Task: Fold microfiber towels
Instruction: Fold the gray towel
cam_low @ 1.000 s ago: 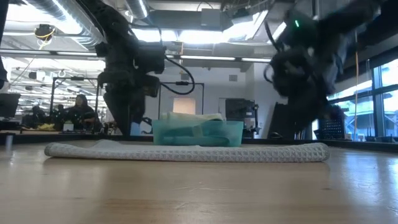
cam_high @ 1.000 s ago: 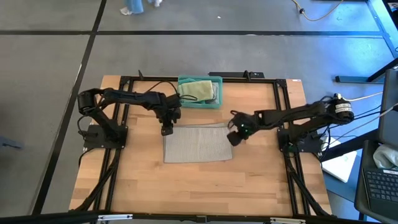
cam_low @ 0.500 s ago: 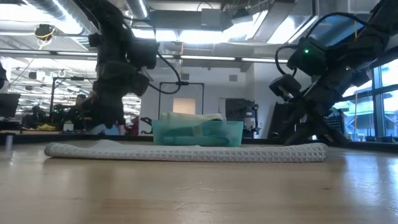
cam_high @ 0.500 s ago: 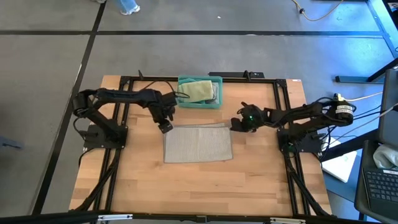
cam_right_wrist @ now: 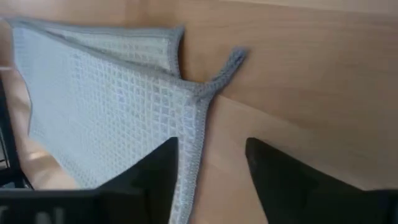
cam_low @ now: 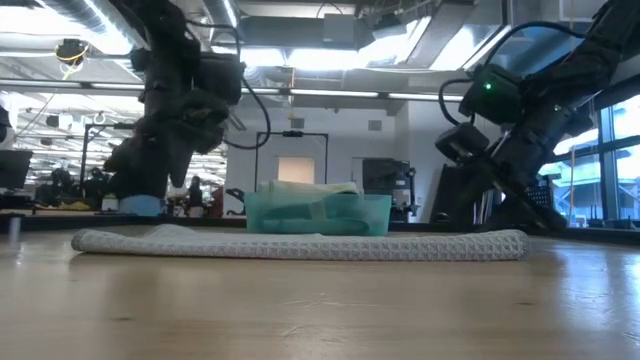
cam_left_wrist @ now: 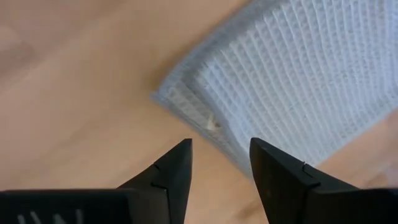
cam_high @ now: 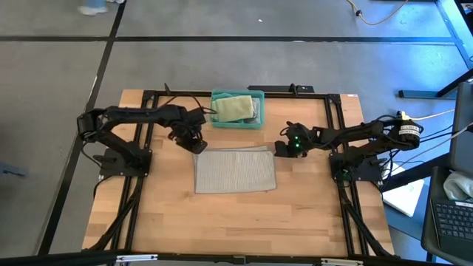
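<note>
Left gripper (cam_high: pixel 194 142) hangs over the wooden table (cam_high: pixel 170 214), just off the far left corner of the grey towel (cam_high: pixel 235 171). In the left wrist view its two dark fingers (cam_left_wrist: pixel 171 171) are apart with bare wood between them, and they hold nothing. The corner of the towel lies just past the fingertips, with a tiny white tag on its edge.

The grey towel lies flat in the middle of the table. It looks folded, because in the right wrist view one layer sits on top of another. From the low view it is a long, low strip (cam_low: pixel 300 243) resting on the wood.

Behind the towel, at the far edge of the table, stands a teal bin (cam_high: pixel 237 109). A pale green towel (cam_high: pixel 235 107) is inside it. The bin is close to the grey towel, but they do not touch.

On the right side, the right gripper (cam_high: pixel 284 148) is near the far right corner of the grey towel. Its fingers (cam_right_wrist: pixel 152 174) are apart too, and nothing is between them. That corner (cam_right_wrist: pixel 227 65) of the towel sticks out in a little point on the wood, just beyond the fingers.
</note>
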You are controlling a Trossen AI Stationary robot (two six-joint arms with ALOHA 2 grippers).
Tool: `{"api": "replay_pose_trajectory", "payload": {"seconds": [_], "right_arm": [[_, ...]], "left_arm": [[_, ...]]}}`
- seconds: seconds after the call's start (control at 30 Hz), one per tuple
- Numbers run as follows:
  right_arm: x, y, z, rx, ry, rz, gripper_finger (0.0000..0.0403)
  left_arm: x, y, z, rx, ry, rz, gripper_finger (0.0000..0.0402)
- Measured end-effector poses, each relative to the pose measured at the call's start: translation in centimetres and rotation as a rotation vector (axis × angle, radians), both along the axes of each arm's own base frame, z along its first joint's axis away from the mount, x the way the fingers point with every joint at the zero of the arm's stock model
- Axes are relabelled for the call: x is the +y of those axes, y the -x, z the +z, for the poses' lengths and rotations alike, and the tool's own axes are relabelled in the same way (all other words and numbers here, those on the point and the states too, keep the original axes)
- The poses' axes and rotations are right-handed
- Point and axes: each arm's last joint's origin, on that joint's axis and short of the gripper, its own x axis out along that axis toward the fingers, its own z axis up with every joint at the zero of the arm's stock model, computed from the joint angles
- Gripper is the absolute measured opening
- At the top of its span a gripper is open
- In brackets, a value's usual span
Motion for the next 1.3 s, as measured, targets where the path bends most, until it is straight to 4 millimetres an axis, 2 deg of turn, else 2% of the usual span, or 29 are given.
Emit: {"api": "replay_pose_trajectory", "payload": {"seconds": [0.13, 0.3, 0.6, 0.83, 1.3], "right_arm": [[0.0, -0.1, 0.1, -0.007, 0.006, 0.000, 0.0220], [0.0, -0.1, 0.1, -0.016, 0.014, 0.010, 0.0227], [0.6, -0.3, 0.1, -0.017, 0.040, 0.043, 0.0227], [0.6, -0.3, 0.1, -0.016, 0.042, 0.041, 0.0227], [0.6, -0.3, 0.1, -0.016, 0.039, 0.043, 0.0227]], "left_arm": [[-0.5, 0.4, -2.0, -0.051, 0.121, 0.064, 0.0163], [-1.2, 1.1, -4.3, -0.056, 0.149, 0.156, 0.0169], [-0.7, 0.1, -3.9, -0.156, 0.075, 0.221, 0.0168], [-1.2, 0.3, -4.7, -0.062, 0.034, 0.224, 0.0168], [-1.4, -0.5, -4.5, -0.118, 0.007, 0.239, 0.0166]]}}
